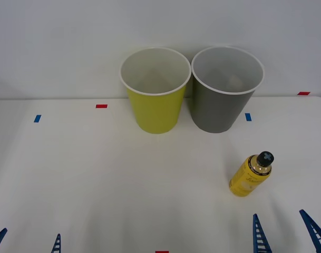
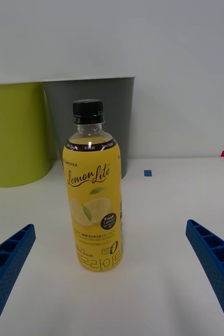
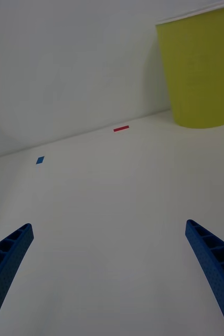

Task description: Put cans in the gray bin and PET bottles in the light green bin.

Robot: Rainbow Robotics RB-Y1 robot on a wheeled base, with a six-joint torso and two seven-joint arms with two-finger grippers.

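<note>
A small PET bottle [image 1: 250,175] [image 2: 93,189] with a yellow label and black cap stands upright on the white table, right of centre. Behind it stand the light green bin [image 1: 155,90] [image 2: 14,134] [image 3: 202,71] and, to its right, the gray bin [image 1: 224,88] [image 2: 98,102], side by side against the wall. My right gripper [image 1: 285,232] [image 2: 109,278] is open at the table's near edge, just in front of the bottle, with the bottle standing ahead between its fingers' lines. At the near left, my left gripper [image 1: 27,241] [image 3: 109,278] hangs open over bare table.
Small red tape marks [image 1: 101,106] and blue tape marks [image 1: 37,118] dot the white table [image 1: 97,174]. A plain white wall rises right behind the bins. Wide bare table lies between the bins and the grippers.
</note>
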